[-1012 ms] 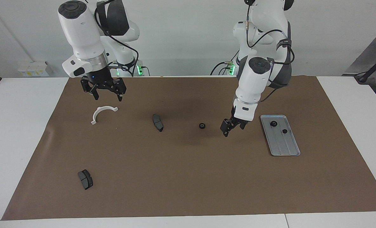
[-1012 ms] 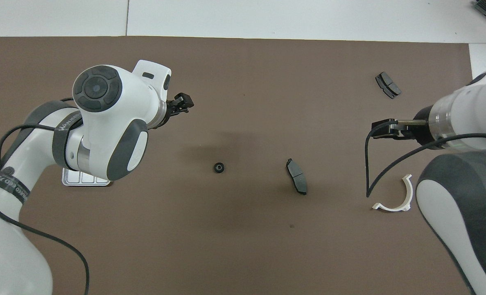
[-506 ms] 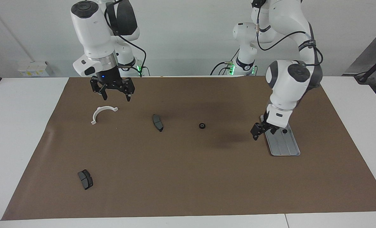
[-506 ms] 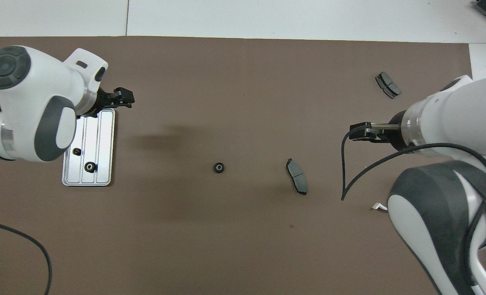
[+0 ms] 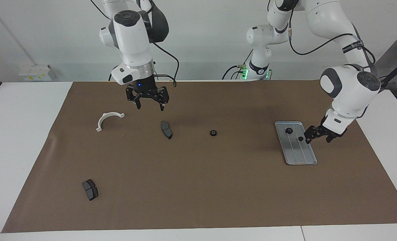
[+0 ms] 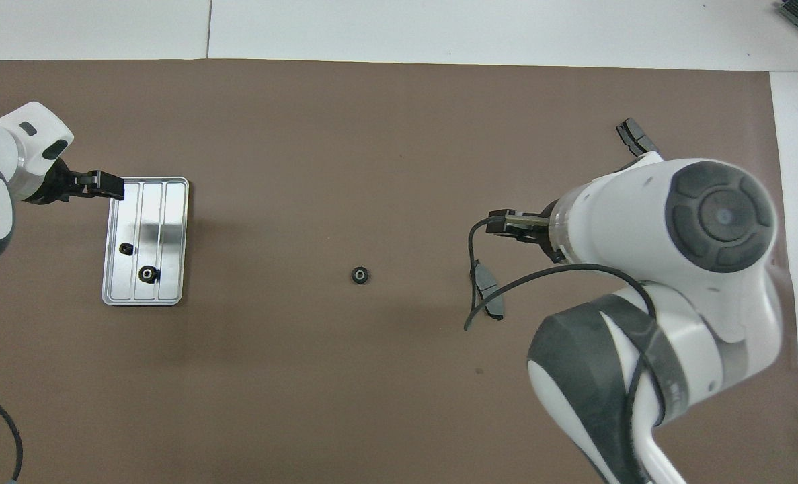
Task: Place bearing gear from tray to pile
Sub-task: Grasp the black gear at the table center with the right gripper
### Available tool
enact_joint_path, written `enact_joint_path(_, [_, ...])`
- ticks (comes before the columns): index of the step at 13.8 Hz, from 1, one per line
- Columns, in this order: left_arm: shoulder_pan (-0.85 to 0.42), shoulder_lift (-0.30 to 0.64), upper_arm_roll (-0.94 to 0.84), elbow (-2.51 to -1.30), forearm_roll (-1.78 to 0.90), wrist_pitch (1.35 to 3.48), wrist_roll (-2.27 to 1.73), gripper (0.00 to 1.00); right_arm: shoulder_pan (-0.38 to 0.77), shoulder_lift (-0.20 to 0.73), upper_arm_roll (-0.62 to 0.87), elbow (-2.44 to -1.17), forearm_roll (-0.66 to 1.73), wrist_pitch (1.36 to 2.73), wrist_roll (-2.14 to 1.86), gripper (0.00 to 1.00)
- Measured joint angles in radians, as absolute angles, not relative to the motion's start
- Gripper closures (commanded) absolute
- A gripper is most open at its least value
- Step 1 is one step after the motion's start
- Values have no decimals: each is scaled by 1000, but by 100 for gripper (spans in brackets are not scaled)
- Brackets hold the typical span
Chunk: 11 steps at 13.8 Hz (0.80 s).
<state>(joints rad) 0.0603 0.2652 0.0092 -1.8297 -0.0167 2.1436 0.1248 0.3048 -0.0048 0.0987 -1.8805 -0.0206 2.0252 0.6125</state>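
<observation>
One bearing gear already lies out on the brown mat, alone mid-counter, well apart from the tray and just short of the nearer brake pad on the side toward the left arm's end. I take that one as moved, though it sits at the fringe of the scatter, not among it.

Two gears remain in the tray, both in the half nearer the robots: a larger gear and a smaller gear, close together but not touching. So by my count roughly a third of the job is done, two trips left.

Left gripper hangs well above the table at the tray's corner farther from the robots, short of the smaller gear. Its jaws stand open and carry nothing. Looks like the approach to the next pick; no contact with a gear yet, as far as the facing view shows.

Right gripper hovers high over the mat just beyond the nearer brake pad, jaws spread wide, empty. That arm seems to be on the move.

The pile is loose: bracket close to the robots at the right arm's end, one pad toward mid-counter, a second brake pad much farther from the robots, well apart from the other two.

Left to do, as I judge it: close on a tray gear, lift, carry it toward the pads.
</observation>
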Motion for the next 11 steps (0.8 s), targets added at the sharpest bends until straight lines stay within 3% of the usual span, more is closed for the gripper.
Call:
enact_joint_path(4, [60, 262, 4, -1917, -17, 2145, 130, 19, 395, 66, 99, -1886, -21, 2125, 731, 0])
enact_joint_path(11, [99, 226, 6, -2076, -17, 2243, 129, 28, 553, 214, 99, -1867, -49, 2271, 886, 0])
